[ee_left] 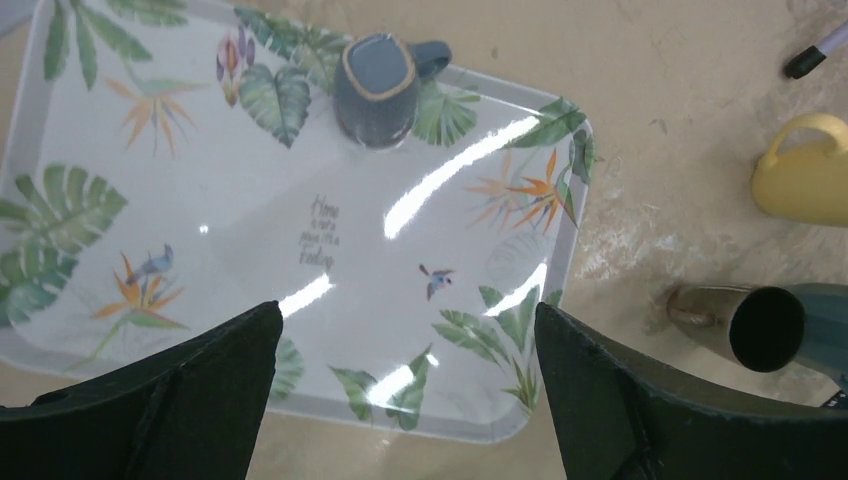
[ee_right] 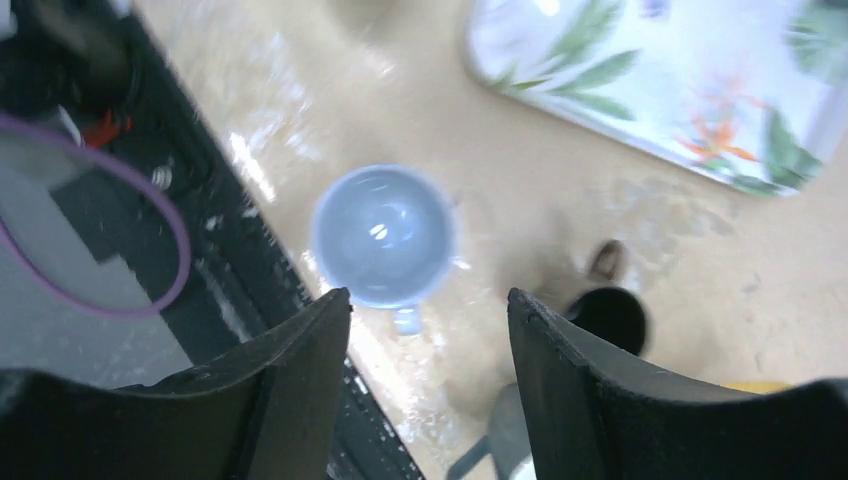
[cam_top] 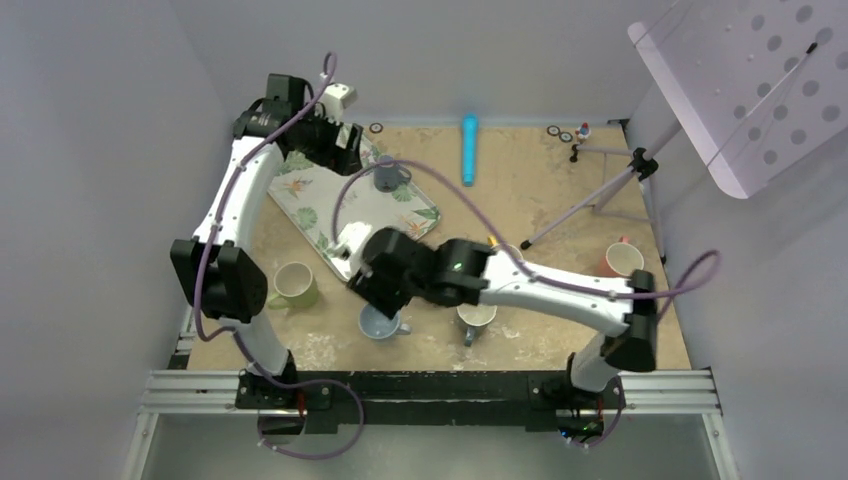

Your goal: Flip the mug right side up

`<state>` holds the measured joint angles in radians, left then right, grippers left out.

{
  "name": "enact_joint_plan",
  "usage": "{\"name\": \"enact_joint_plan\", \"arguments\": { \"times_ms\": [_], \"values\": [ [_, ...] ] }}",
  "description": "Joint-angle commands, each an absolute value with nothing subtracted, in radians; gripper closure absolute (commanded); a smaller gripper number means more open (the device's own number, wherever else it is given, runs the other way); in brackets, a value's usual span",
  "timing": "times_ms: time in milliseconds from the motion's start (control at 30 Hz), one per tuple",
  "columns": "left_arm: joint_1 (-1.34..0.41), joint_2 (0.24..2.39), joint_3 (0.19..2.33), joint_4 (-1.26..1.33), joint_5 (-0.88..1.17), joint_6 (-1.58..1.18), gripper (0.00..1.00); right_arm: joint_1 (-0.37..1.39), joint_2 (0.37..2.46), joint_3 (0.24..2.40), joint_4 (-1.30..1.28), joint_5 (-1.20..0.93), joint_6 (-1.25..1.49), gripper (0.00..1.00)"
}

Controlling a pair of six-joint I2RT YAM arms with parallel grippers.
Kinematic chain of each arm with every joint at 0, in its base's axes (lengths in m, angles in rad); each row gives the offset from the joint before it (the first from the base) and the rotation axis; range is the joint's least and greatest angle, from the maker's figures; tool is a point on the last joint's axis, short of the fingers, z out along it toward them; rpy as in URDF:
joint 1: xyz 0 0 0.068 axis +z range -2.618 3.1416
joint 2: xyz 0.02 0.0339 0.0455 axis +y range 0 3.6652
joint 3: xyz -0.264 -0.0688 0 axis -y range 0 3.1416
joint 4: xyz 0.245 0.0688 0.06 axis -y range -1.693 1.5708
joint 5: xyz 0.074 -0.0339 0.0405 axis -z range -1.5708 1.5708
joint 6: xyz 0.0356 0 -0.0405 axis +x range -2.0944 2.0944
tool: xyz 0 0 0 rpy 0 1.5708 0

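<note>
Grey mug [ee_left: 375, 90]: it stands on the far part of the leaf-print tray [ee_left: 565, 240], closed flat end up, mouth down, handle pointing to my right.
Left claw [ee_left: 405, 330]: spread wide and empty, hanging over the tray, with the grey mug well ahead of my fingertips and untouched.
Right claw [ee_right: 428, 310]: also wide, gripping nothing, above the bare table [ee_right: 560, 190] just beside a light blue mug [ee_right: 382, 235].
Left wrist view only: the grey mug's tan-edged base and its handle, plus a yellow mug [ee_left: 805, 170] off the tray, which my right arm mostly hides from above.
Right wrist view only: straight down into the light blue mug, open end up. This picture is blurred, and the grey mug is outside it.
Top view only: both arms at once, my left claw [cam_top: 340, 145] at the tray's far end next to the grey mug [cam_top: 388, 177], my right claw [cam_top: 365, 280] near the front edge, and a green mug [cam_top: 293, 284] lying left of it.
</note>
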<state>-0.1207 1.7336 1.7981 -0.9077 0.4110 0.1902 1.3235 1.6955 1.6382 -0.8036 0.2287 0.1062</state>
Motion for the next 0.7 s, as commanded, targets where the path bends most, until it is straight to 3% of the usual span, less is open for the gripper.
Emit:
{"name": "enact_joint_plan", "arguments": {
  "times_ms": [0, 133, 333, 667],
  "values": [
    [-0.205, 1.833, 1.976, -0.888, 0.411, 0.414, 0.00, 1.140, 1.474, 1.504, -0.707, 0.219, 0.204, 0.37],
    [-0.289, 1.927, 2.106, -0.920, 0.373, 0.694, 0.00, 1.011, 1.357, 1.359, -0.695, 0.247, 0.282, 0.37],
    [-0.432, 2.052, 2.099, -0.807, 0.126, 1.150, 0.00, 0.909, 1.294, 1.251, -0.722, 0.390, 0.376, 0.35],
    [-0.475, 2.380, 2.346, -0.850, 0.045, 1.249, 0.01, 0.895, 1.355, 1.190, -0.731, 0.348, 0.370, 0.35]
  ]
}}
